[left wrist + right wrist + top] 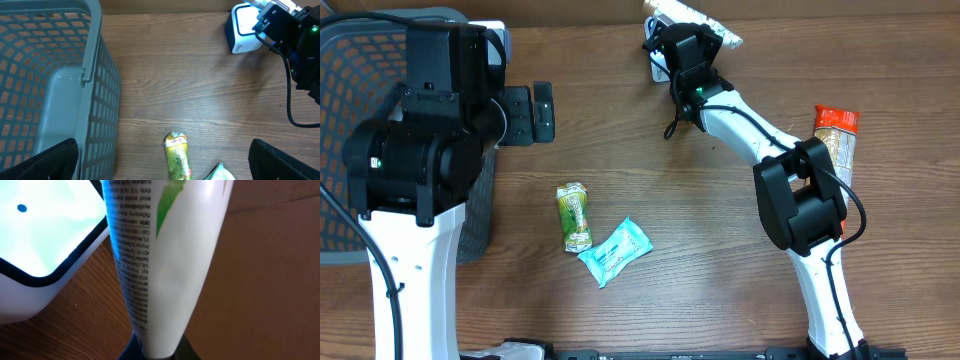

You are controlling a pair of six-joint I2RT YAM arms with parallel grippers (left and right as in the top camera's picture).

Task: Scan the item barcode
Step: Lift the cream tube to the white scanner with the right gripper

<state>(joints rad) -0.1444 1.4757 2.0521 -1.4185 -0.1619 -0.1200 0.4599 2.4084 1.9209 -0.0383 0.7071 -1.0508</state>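
Tube, white and printed, is clamped by its narrow end in right gripper, just beside scanner. Judged light, soft, slippery; grip that flat end. Left gripper gapes, empty.

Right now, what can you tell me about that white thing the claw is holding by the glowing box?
It is a white tube, seemingly soft plastic, with a green mark and columns of small black print down one side. It narrows to a flat end pinched in the right claw. It is held over the wooden table, close beside the scanner, whose window glows pale.
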